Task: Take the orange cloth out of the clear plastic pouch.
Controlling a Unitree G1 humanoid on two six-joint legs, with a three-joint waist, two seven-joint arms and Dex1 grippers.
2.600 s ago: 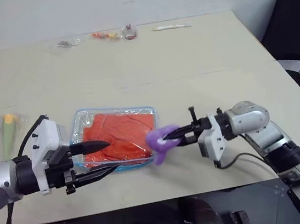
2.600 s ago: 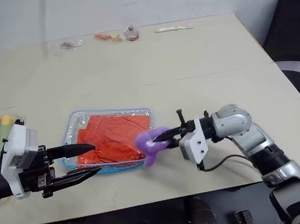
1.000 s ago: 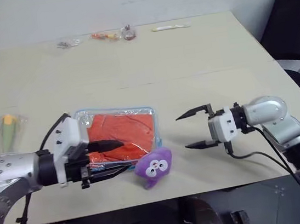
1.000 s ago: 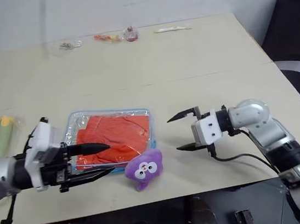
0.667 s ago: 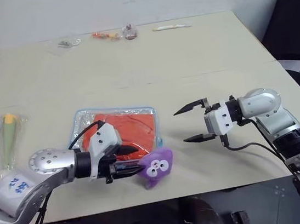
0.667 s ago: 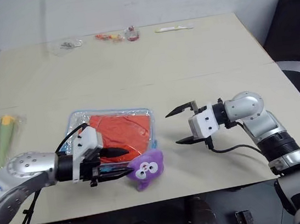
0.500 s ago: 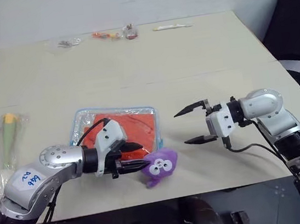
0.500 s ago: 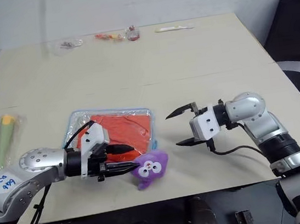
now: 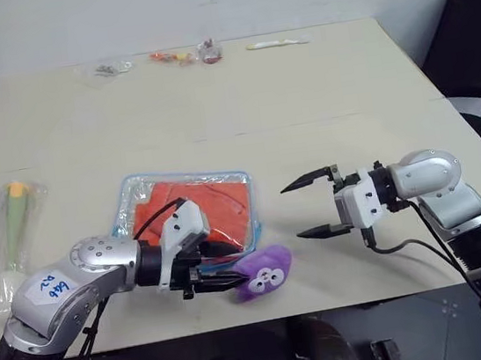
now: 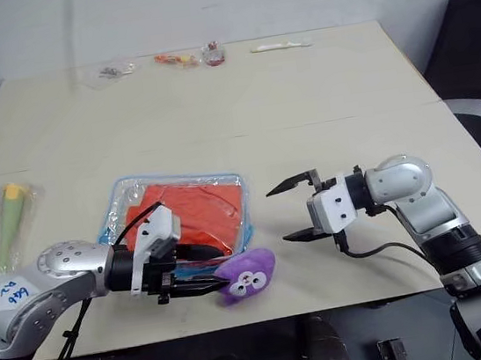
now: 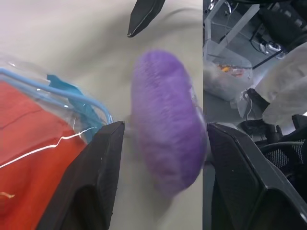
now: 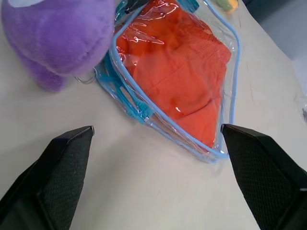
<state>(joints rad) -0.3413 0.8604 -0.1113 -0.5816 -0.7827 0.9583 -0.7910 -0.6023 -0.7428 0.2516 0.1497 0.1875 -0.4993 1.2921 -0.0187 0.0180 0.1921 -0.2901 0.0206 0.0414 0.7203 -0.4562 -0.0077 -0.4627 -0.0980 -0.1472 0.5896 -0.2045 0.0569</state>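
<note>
change: vs ~1 s earlier, left pincer (image 9: 225, 265) had swung in low along the near edge of the clear plastic pouch (image 9: 128, 204); purple plush toy (image 9: 266, 270) sat a bit further to the robot's right than before, by the pouch's near right corner.
left pincer: part open, not gripping. In left wrist view the plush (image 11: 168, 139) sat between the two fingers, w/ a gap visible to one; contact w/ the other can't tell.
right pincer: (image 9: 315, 206) spread wide, empty, hovering off the worktop (image 9: 300, 92), unchanged over the last sec.
orange cloth: (image 9: 195, 208) was inside the pouch, flat; just behind/left of left pincer, well left of right pincer. Right wrist view showed cloth (image 12: 177, 76) under the clear skin, blue zip trim on the edge facing the right pincer; can't tell if the zip was open.
meaning: my read – toy was being nudged clear of the pouch's right edge; extraction not yet begun.
edges: plush and left pincer were close to the worktop's near edge; more push outward risks dropping the toy.
room: bare worktop between pouch and right pincer, and beyond both pincers. Wrapper w/ green-yellow stick (image 9: 10, 215) lay well left of left pincer; small items (image 9: 180, 56) along the far edge, no obstacle.
</note>
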